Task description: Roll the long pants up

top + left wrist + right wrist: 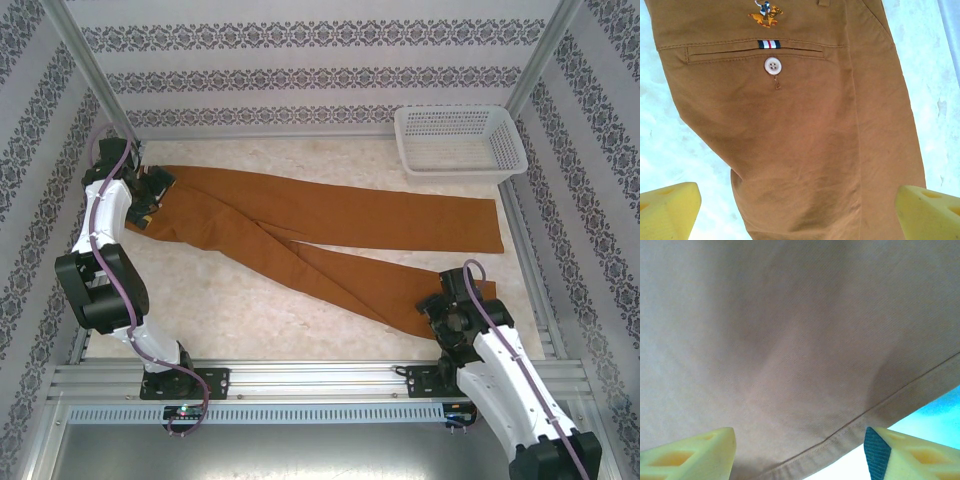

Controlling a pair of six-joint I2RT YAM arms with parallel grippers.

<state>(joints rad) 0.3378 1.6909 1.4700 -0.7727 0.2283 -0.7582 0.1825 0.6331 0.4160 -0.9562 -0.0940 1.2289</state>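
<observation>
Rust-brown cloth lies right under your right hand [447, 300], which sits low at the near right of the desk [300, 310]. Its yellow pads [690, 452] stand apart, one on either side of the stitched hem [840, 432] of the nearer trouser leg, and no fold is pinched between them.

The long pants [330, 215] lie flat and unrolled across the pale desk, waist to the left and legs running right. The nearer leg slants from the middle of the desk down to that right hand. The other leg runs almost straight to the far right and ends well apart from the first.

Further back on the left, your left hand [155, 195] hangs over the seat of the pants, near the waist. Its fingers are spread wide, with the cloth lying beneath them and nothing gripped. In its wrist camera you can see a pale four-hole button [772, 65] below a back pocket [755, 54]. A small striped tab [769, 44] sits on the seam above the pocket, and an embroidered rider [765, 15] sits higher still.

Farthest off, a white basket [460, 172] stands in the far right corner, just beyond the end of the straighter leg and apart from it.
</observation>
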